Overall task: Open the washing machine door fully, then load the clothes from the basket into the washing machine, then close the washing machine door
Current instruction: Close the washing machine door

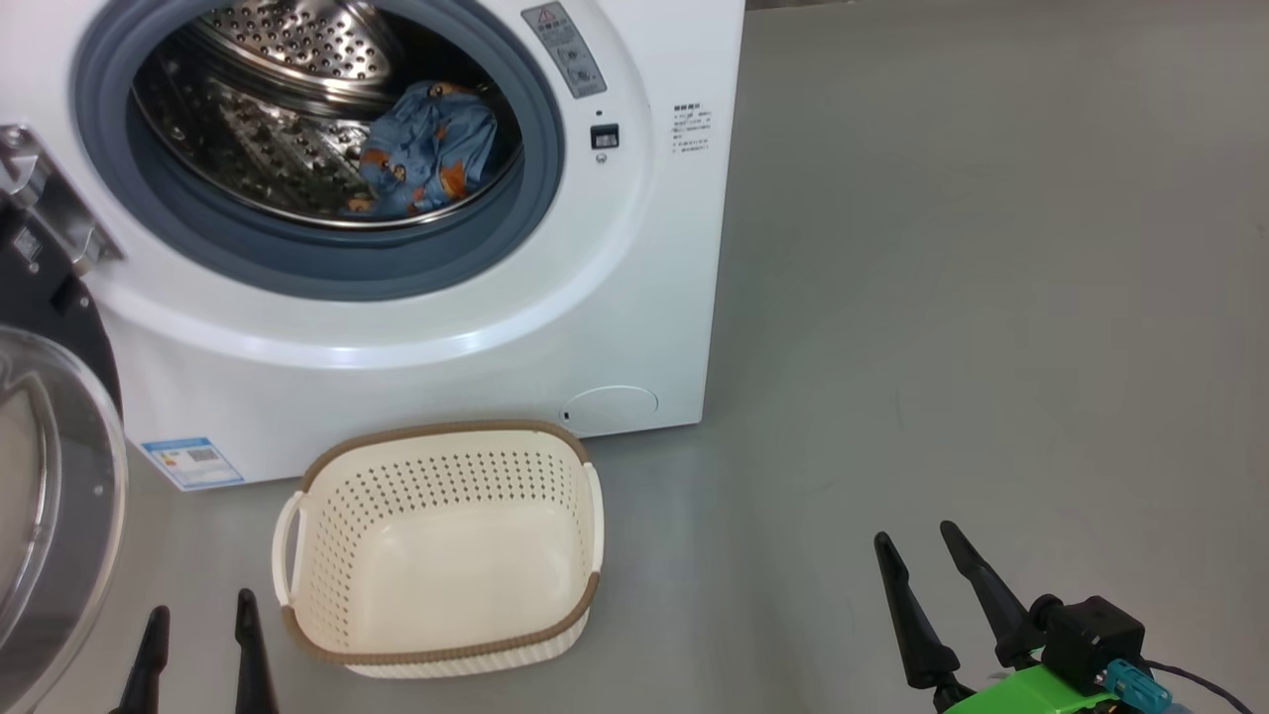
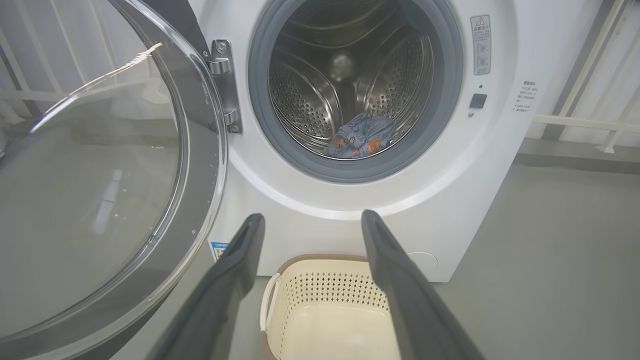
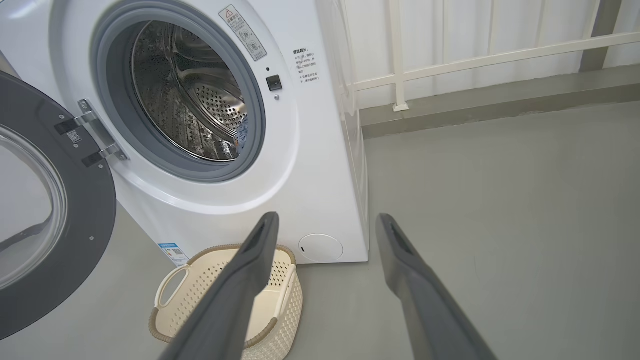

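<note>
Two tools sit low at the bottom of my head view, both with fingers spread wide and nothing between them. My left tool (image 1: pixel 201 605) is at the lower left, fingers pointing up the view toward the washing machine (image 1: pixel 634 297). It sits between the swung-out door (image 1: pixel 59 496) and the near left corner of the basket (image 1: pixel 441 436), just beside the basket and touching neither. My right tool (image 1: pixel 914 534) is at the lower right, well apart from the basket, over bare grey floor (image 1: pixel 991 297). Its fingers lean a little to the left, and a green wrist piece (image 1: pixel 1031 689) with a black block (image 1: pixel 1091 635) sits behind them.

From the left wrist, the fingers frame the lower front of the machine, with the basket below them. From the right wrist, the arm looks at the machine from its right side, one finger crossing over the basket.

The door stands wide open on its hinge (image 1: pixel 50 198) at the machine's left. The clothes (image 1: pixel 431 149) lie in a crumpled blue heap low in the steel drum (image 1: pixel 288 40), behind the gasket (image 1: pixel 327 273). I cannot tell whether it is one garment or several. The basket stands upright on the floor just in front of the machine.
</note>
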